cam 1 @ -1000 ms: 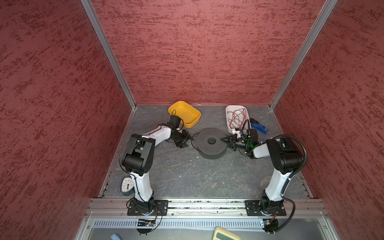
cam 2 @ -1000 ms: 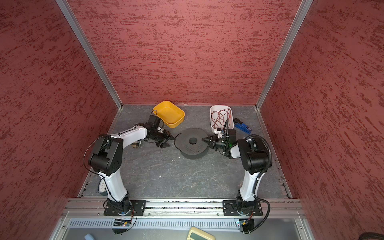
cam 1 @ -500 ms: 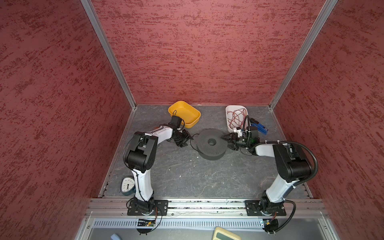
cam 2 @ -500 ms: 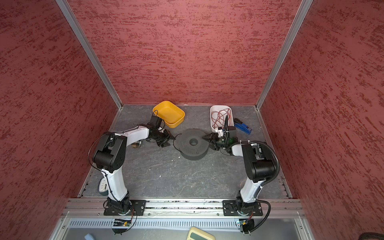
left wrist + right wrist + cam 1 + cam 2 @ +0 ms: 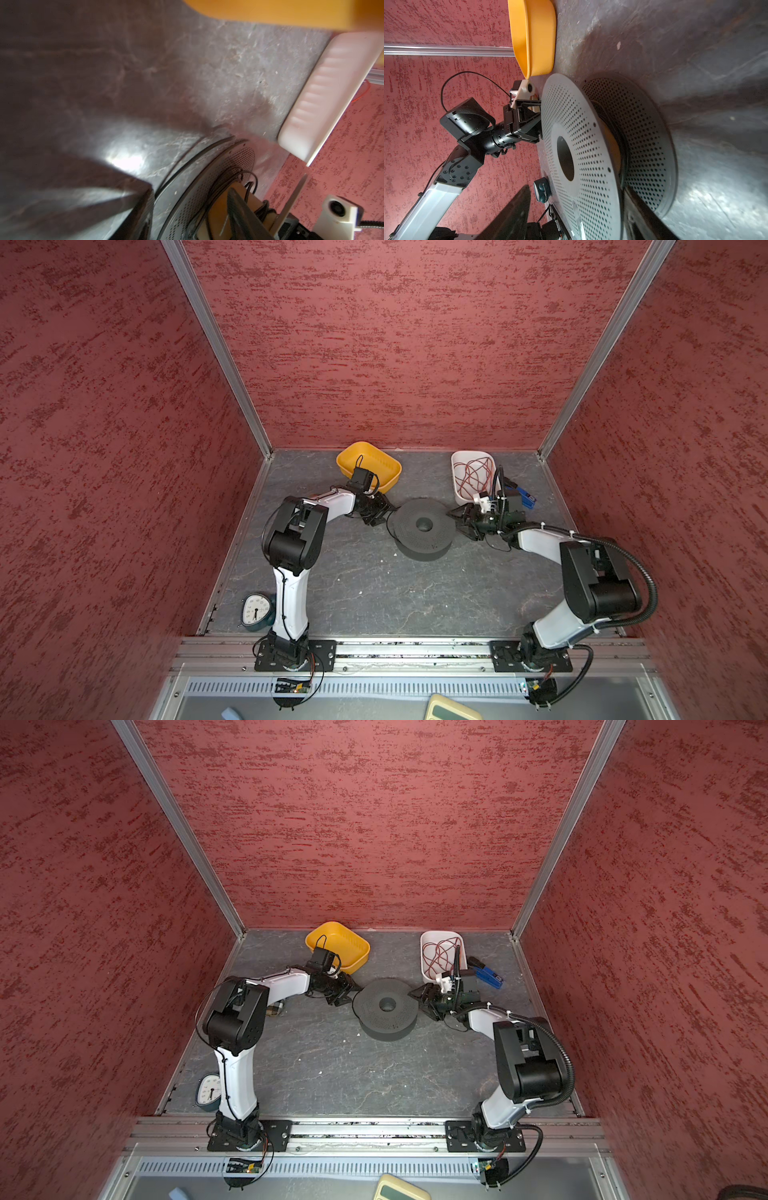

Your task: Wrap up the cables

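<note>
Dark bench [image 5: 374, 593]: thin black cable [image 5: 199, 153] curves along the left rim of the grey perforated spool [image 5: 422, 539]. It lies beside the half-open left end effector [image 5: 383, 515], hold unclear. Right end effector [image 5: 458, 524] is open and empty.

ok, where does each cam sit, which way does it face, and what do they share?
Both top views: high over the front rail, looking down at the grey spool; left arm and right arm show whole.
Left wrist: low beside the spool, facing the white tray; own fingers show.
Right wrist: opposite side, facing the left gripper and yellow bin; own fingers show.
Shared: all see the spool.
</note>
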Tool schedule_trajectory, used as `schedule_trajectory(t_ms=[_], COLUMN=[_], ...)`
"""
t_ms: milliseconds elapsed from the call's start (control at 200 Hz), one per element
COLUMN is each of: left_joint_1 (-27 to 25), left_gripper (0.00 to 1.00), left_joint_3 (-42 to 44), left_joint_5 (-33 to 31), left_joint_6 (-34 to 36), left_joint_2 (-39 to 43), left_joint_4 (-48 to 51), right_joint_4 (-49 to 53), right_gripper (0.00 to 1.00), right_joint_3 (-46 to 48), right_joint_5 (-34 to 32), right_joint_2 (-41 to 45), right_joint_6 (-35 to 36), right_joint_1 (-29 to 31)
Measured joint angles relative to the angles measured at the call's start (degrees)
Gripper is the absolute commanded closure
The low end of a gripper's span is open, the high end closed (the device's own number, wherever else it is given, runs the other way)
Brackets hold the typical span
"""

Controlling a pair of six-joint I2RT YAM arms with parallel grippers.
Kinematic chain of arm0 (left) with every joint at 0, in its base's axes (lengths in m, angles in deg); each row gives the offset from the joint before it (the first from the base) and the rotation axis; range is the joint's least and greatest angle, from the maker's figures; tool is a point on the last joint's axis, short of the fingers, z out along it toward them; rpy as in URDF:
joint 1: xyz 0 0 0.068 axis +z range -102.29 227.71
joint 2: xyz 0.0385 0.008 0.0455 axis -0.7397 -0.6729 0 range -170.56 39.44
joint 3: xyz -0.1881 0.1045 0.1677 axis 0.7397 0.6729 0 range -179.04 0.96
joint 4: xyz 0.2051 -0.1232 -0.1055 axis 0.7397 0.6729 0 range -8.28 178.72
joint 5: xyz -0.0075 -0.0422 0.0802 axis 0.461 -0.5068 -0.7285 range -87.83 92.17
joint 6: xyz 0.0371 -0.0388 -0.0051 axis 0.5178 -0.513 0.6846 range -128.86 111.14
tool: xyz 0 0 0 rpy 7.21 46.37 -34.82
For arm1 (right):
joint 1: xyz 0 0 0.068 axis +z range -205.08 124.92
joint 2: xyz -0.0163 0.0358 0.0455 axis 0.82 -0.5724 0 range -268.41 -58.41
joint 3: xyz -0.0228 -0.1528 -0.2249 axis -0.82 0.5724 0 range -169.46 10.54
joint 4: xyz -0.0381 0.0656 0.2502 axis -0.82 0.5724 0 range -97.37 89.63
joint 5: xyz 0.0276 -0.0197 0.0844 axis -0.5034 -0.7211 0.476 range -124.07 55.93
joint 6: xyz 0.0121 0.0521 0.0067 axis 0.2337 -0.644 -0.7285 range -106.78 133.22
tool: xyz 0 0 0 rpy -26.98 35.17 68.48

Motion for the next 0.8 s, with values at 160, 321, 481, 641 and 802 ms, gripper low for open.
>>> schedule_trajectory(t_ms=[160, 321, 481, 641, 802], left_joint_1=[-0.6, -2.3, -3.8, -4.7, -4.5], left_gripper=[0.43, 0.44, 0.45, 0.45, 0.43], left_joint_3=[-2.6, -4.2, -4.2, -4.4, -4.4], left_joint_5=[1.3, 2.4, 2.8, 3.0, 3.4], left_joint_6=[-1.5, -3.1, -4.8, -5.1, -5.0], left_joint_2=[-2.3, -4.1, -4.3, -4.5, -4.5], left_joint_4=[-1.3, -3.7, -4.6, -4.7, -4.6], right_joint_4=[0.9, 0.9, 0.4, -0.3, -0.2], right_gripper=[0.29, 0.29, 0.28, 0.28, 0.27], right_joint_3=[0.1, 1.1, 1.9, 2.3, 2.4], right_joint_5=[-0.7, -0.9, -0.9, -0.9, -1.1], right_joint_2=[1.3, 1.6, 1.6, 1.5, 1.6], right_joint_6=[0.8, 1.0, 0.9, 0.4, 0.5], right_joint_1=[-0.4, -0.5, -0.5, -0.6, -0.7])
